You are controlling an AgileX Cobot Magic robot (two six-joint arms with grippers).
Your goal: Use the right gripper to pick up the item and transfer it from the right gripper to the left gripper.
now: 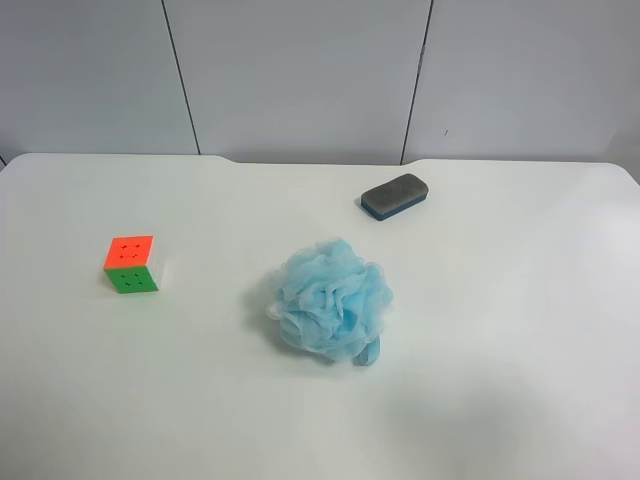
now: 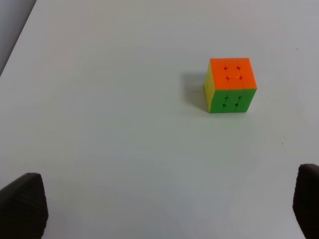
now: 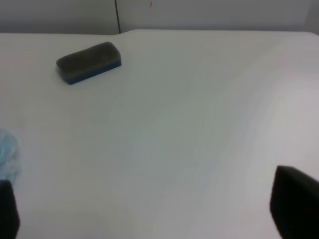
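Observation:
The item (image 1: pixel 131 263), a small puzzle cube with an orange top and a green front, sits alone on the white table (image 1: pixel 520 380) toward the exterior high view's left. The left wrist view shows the cube (image 2: pixel 230 85) ahead of my left gripper (image 2: pixel 164 209), well apart from it. That gripper is open, with black fingertips (image 2: pixel 22 204) at both lower corners and only table between them. My right gripper (image 3: pixel 149 214) is open too, with nothing between its fingers (image 3: pixel 294 199), and the cube is out of its view. Neither arm appears in the exterior high view.
A fluffy light-blue bath sponge (image 1: pixel 332 299) lies mid-table; its edge (image 3: pixel 7 154) shows beside a right finger. A grey-and-blue eraser (image 1: pixel 395 195) lies toward the back, also in the right wrist view (image 3: pixel 89 61). A grey panelled wall stands behind the table.

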